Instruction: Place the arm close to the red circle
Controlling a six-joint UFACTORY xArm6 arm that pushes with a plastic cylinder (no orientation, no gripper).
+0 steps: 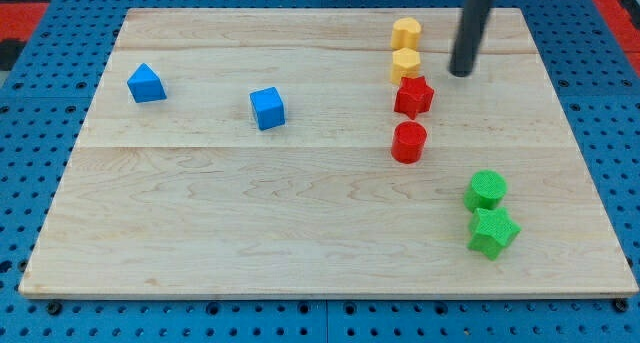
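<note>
here my tip (461,73) is the blunt lower end of a smooth, dark, matte rod that comes down from the view's top, leaning slightly. it has no jaws and holds nothing; it rests on bare wood, touching no block.

just to the view's left of my tip sit two yellow blocks in a short column, the upper yellow block (406,32) and the lower yellow block (406,64), both stubby and rounded at the corners, their exact shapes hard to make out. right below them, and below-left of my tip, is the red star (414,96), close to the lower yellow one; whether they touch i cannot tell.

the red circle (408,142) lies just beneath the star, apart from my tip with the star between. it is a short glossy cylinder standing on a flat face, its axis upright, so it points no way along the board.

further to the view's lower right are a green circle (486,190) and a green star (492,231), very close together. well off to the view's left sit a blue cube (267,108) and a blue block with a peaked top (146,83).

all rest on a pale wooden board (250,233) of grained planks, over a blue perforated base (30,143).
</note>
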